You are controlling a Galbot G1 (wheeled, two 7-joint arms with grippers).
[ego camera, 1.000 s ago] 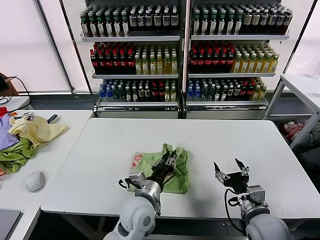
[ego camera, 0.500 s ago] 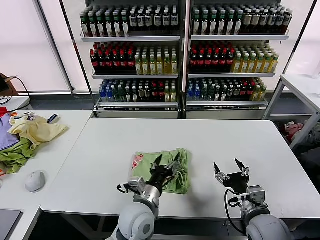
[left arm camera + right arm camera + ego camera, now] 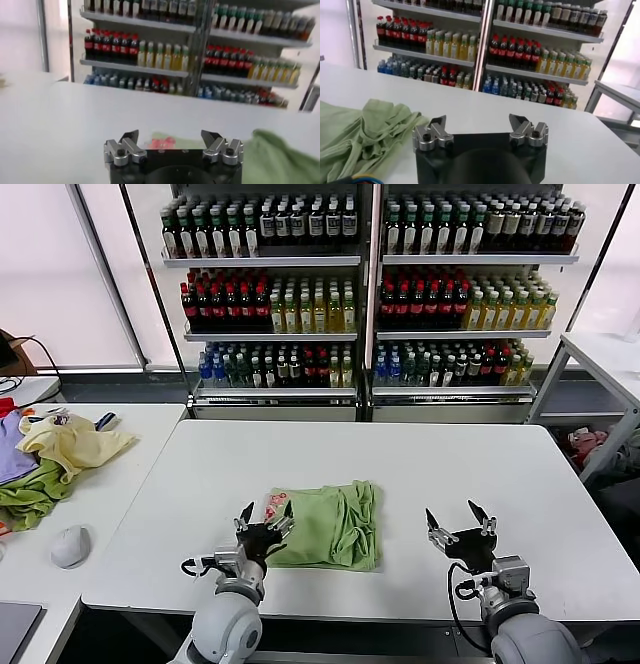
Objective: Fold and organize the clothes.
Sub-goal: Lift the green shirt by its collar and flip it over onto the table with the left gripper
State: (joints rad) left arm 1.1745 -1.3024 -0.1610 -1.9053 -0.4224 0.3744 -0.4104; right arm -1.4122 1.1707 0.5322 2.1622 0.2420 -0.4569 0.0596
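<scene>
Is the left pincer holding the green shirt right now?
No. In the head view the left pincer stands open at the near left edge of the green shirt, which lies flat on the table with nothing between the fingers.

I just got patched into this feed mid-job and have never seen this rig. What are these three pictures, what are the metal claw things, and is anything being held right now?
The wide picture comes from a camera on the robot's head, looking down over a white table. The other two come from cameras on each wrist, looking out past that arm's own hand.

The claws are the robot's two hands. The left hand sits at the near left edge of the light green shirt, open and holding nothing. The right hand hovers open over bare table to the shirt's right, also empty.

The shirt lies folded into a rough rectangle, its red-and-white print showing at the left edge. A side table to the left holds other clothes. Shelves of bottles stand behind.
</scene>
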